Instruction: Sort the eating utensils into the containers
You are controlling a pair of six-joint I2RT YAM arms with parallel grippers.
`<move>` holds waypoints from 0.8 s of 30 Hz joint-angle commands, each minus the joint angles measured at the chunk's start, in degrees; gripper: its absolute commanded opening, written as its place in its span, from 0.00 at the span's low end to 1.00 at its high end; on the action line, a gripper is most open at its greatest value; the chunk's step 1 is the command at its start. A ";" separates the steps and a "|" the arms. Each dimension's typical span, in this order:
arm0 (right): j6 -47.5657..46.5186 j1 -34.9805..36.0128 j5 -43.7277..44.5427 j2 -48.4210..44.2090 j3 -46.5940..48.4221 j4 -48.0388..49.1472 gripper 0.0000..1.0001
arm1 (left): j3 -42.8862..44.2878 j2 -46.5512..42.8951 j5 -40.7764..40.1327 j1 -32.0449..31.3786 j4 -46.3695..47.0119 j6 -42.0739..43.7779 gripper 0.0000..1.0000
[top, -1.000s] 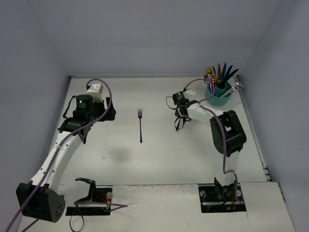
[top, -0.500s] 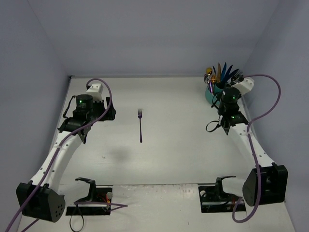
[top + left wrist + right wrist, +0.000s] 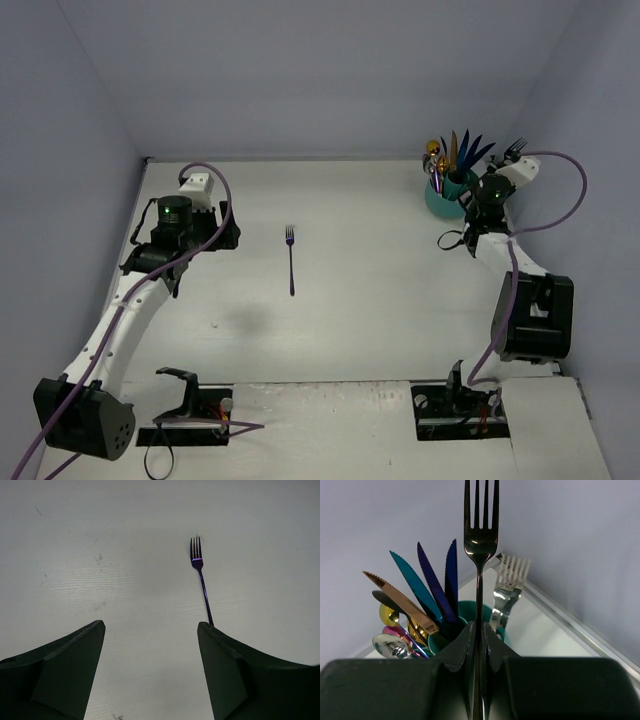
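Note:
A dark blue fork [image 3: 291,260] lies alone on the white table, tines pointing to the far side. In the left wrist view the fork [image 3: 200,573] lies ahead of my right fingertip. My left gripper [image 3: 226,234] [image 3: 150,626] is open and empty, to the left of that fork. My right gripper [image 3: 502,172] [image 3: 479,630] is shut on the handle of a black fork [image 3: 480,525], held upright, just right of the teal caddy [image 3: 444,198] [image 3: 466,611]. The caddy holds teal, dark blue and copper knives [image 3: 431,577], spoons [image 3: 388,614] and a silver fork [image 3: 508,582].
Grey walls close in the table on the left, back and right. The caddy stands in the far right corner close to the right wall edge [image 3: 570,622]. The arm bases and purple cables [image 3: 560,200] are at the near edge.
My right arm has swung from mid-table to the far right and now holds the black fork upright beside the caddy. The left arm and the blue fork have not moved.

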 commanded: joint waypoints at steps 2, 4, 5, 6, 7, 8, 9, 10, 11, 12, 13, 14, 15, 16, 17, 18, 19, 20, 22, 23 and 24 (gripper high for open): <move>-1.86 -1.78 -3.02 5.73 6.33 15.16 0.00 | 1.09 0.07 -0.06 0.33 3.37 0.15 0.72; -1.68 -2.09 -3.85 7.72 7.27 15.92 0.00 | 1.13 0.32 0.11 0.33 3.37 0.15 0.72; -1.70 -2.11 -3.94 8.01 7.44 16.23 0.00 | 1.13 0.36 0.21 0.33 3.37 0.15 0.72; -1.79 -2.20 -4.07 8.88 7.61 16.80 0.00 | 1.13 0.36 0.33 0.33 3.42 0.11 0.72; -1.88 -2.31 -4.24 10.05 7.85 17.51 0.00 | 1.13 0.41 0.42 0.33 3.46 0.04 0.72; -1.88 -2.37 -4.37 10.86 8.04 18.13 0.00 | 1.13 0.53 0.42 0.33 3.46 -0.02 0.72; -1.82 -2.44 -4.56 11.28 8.18 18.72 0.00 | 1.07 0.72 0.42 0.33 3.46 0.04 0.72; -1.65 -2.54 -4.75 11.95 8.30 19.33 0.00 | 1.08 0.91 0.42 0.33 3.46 0.03 0.72; -1.42 -2.64 -4.92 12.80 8.47 19.87 0.00 | 1.13 1.09 0.43 0.33 3.46 -0.02 0.72; -1.27 -2.64 -4.99 13.58 8.82 20.09 0.00 | 1.13 1.23 0.50 0.33 3.46 -0.03 0.72; -1.05 -2.64 -5.13 14.13 9.05 20.46 0.00 | 1.06 1.38 0.44 0.33 3.39 0.04 0.72; -0.64 -2.64 -5.31 14.83 9.43 20.69 0.00 | 1.08 1.53 0.49 0.33 3.34 0.03 0.72; -0.18 -2.64 -5.50 15.57 9.85 20.87 0.00 | 1.12 1.67 0.58 0.33 3.29 -0.02 0.72; 0.23 -2.64 -5.87 16.11 10.10 21.25 0.00 | 1.18 1.68 0.64 0.33 3.29 -0.03 0.72; 0.55 -2.64 -6.17 16.60 10.27 21.57 0.00 | 1.21 1.68 0.68 0.33 3.31 -0.03 0.72; 0.75 -2.64 -6.30 17.04 10.33 21.76 0.00 | 1.22 1.68 0.68 0.33 3.37 -0.03 0.72; 1.50 -2.72 -6.39 17.40 10.26 21.86 0.00 | 1.22 1.68 0.60 0.33 3.37 -0.03 0.72; 1.71 -2.65 -6.48 17.67 10.17 21.86 0.00 | 1.13 1.77 0.59 0.33 3.37 -0.03 0.72; 2.00 -2.64 -6.57 18.12 9.59 22.39 0.00 | 1.13 1.77 0.59 0.33 3.37 -0.03 0.72; 2.13 -2.64 -6.57 18.17 9.23 22.43 0.00 | 1.13 1.78 0.60 0.33 3.38 -0.03 0.72; 2.52 -2.64 -6.52 18.51 8.84 22.67 0.00 | 1.13 1.83 0.65 0.33 3.43 -0.08 0.72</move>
